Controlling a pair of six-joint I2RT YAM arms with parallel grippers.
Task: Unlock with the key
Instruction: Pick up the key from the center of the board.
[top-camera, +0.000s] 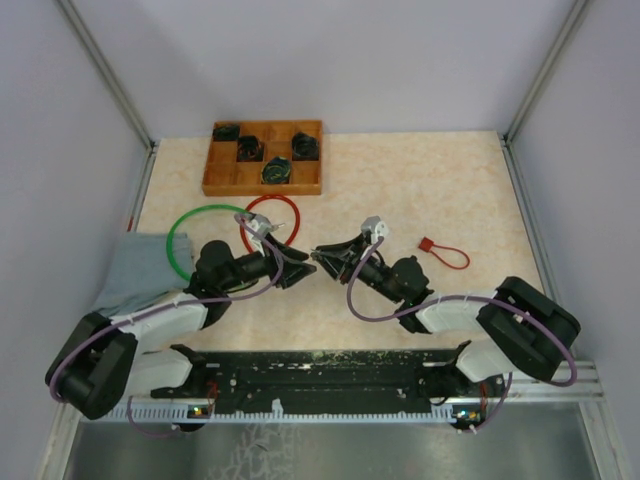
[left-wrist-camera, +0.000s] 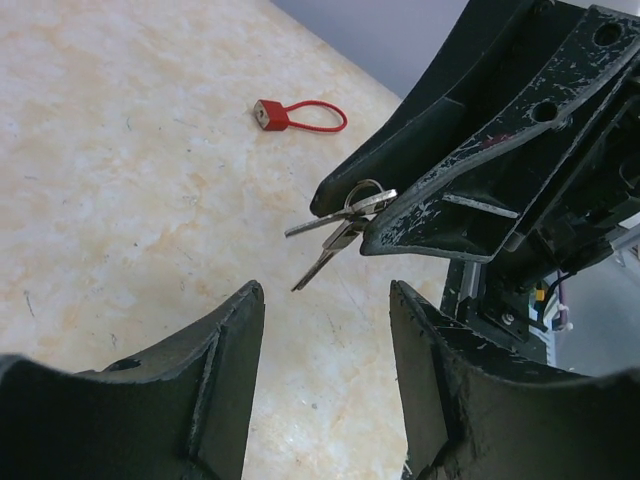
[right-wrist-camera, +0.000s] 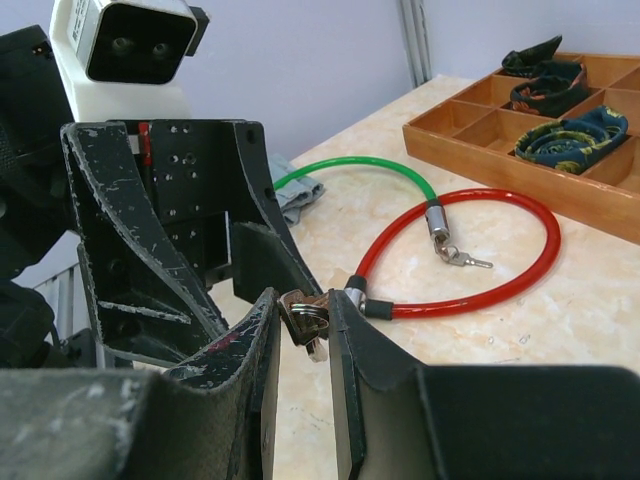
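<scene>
Metal keys (left-wrist-camera: 340, 225) in right gripper (right-wrist-camera: 300, 308), just before left gripper (left-wrist-camera: 325, 292)

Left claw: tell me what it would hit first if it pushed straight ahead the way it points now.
Probably the bunch of small silver metal keys pinched in the right claw, directly ahead of the open left claw. Depth is unclear; the right claw's fingers might touch first.

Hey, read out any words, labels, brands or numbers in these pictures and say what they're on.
None can be read.
The keys pinched in the right gripper show no legible stamp.
The red padlock and the wooden tray carry no visible print.
</scene>
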